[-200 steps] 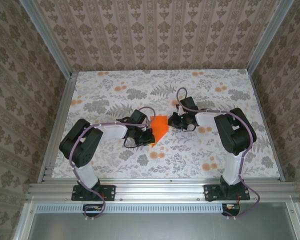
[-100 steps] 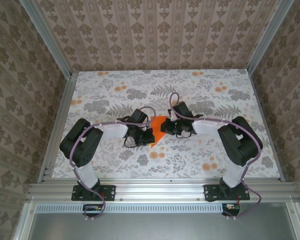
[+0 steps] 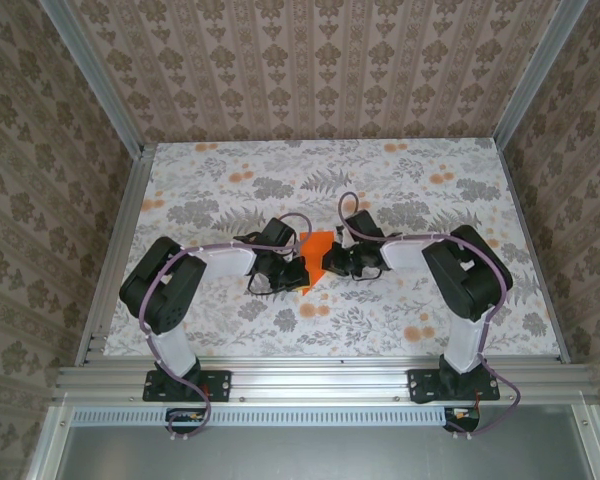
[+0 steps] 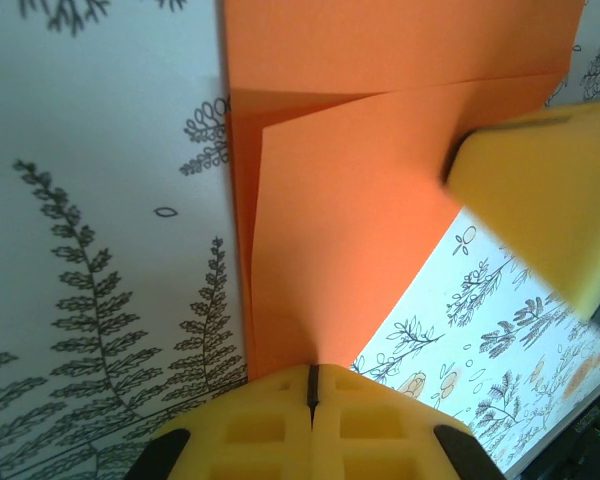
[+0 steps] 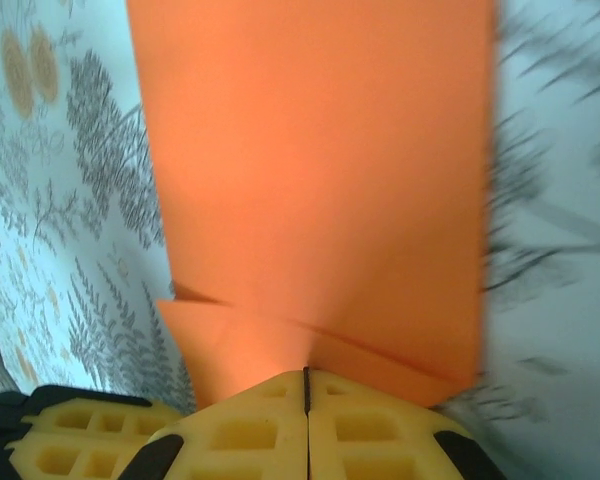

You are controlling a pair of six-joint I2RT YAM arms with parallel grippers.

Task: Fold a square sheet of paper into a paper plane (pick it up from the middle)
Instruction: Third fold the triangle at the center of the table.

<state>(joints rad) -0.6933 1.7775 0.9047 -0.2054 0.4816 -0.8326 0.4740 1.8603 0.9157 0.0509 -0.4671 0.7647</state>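
Overall: both arms reach inward to the middle of the floral table [image 3: 230,190] and meet at one orange paper sheet [image 3: 316,246].
Orange paper sheet [image 4: 350,230]: partly folded (overlapping flaps with crisp creases), at the table's centre between the two grippers; whether it lies flat or is lifted cannot be told.
Left gripper [image 4: 312,375]: yellow jaws pressed together to a thin seam, pinching the sheet's narrow end.
Right gripper [image 5: 306,378]: jaws likewise together, sliding over the sheet without gripping it, with the paper spreading away from it.
Relation: the grippers sit just beside each other, on opposite sides of the sheet.
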